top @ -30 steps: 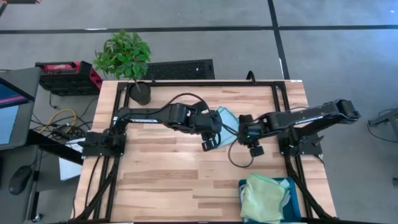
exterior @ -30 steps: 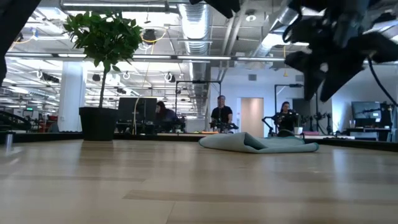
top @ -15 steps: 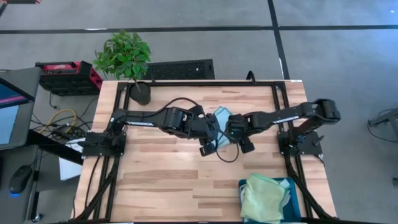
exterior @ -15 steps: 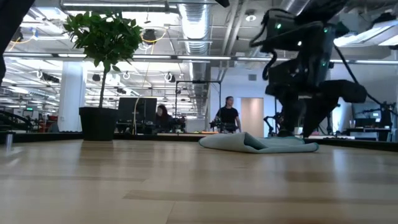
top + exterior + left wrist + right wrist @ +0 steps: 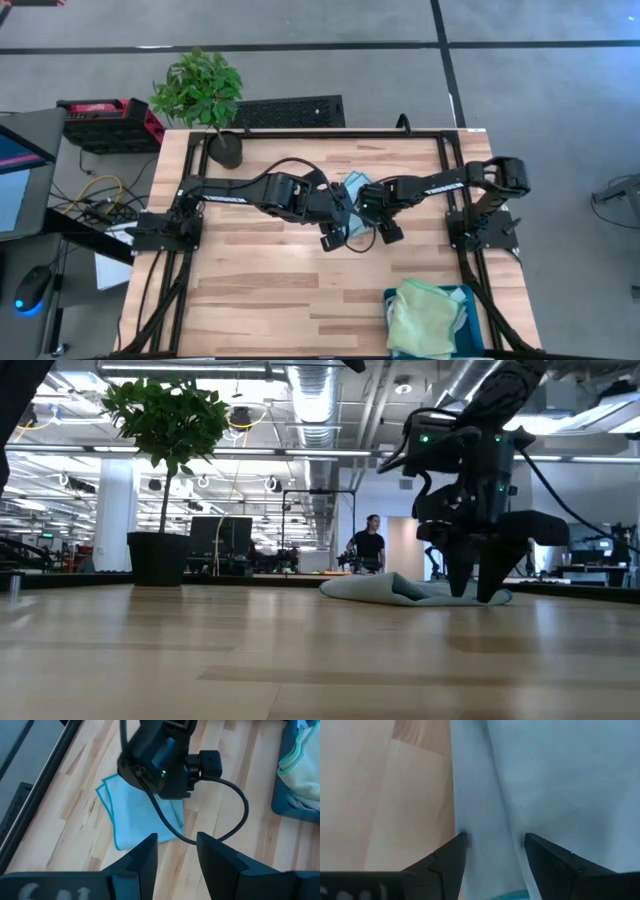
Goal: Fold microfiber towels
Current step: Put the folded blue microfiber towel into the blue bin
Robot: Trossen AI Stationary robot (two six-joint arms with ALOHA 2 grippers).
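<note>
Potted plant: a leafy green plant (image 5: 198, 88) in a dark pot is stood at the far left corner of the counter (image 5: 260, 280), well apart from the work

Left arm: it is stretched from its base at the left edge toward the middle; the left gripper (image 5: 336, 229) is hung just beside the near edge of the light blue towel (image 5: 357, 185), with nothing seen between its fingers (image 5: 145, 851), which are set apart with a moderate gap in the left wrist view

Light blue towel: it is laid flat on the counter near the middle, already doubled over, its teal-stitched edges stacked at one side as seen from the left wrist; in the low view it is seen as a low, flat mound (image 5: 400, 589)

Right arm: it is reached in from the right edge; the right gripper (image 5: 371, 207) is lowered onto the towel, its fingers (image 5: 447, 857) spread wide and straddling a ridge of the blue cloth, tips at or very near the fabric; no cloth is pinched yet

Bin: a dark teal bin (image 5: 465, 296) is set at the near right corner, with a pale green towel (image 5: 424, 315) heaped in it

Step in hand: judged to be the grasp of the folded towel's edge by the right gripper, ahead of another fold or a lift away

Next move: the fingers would need to be closed on both stacked layers together, low enough to catch the bottom one, without dragging the fold open
</note>
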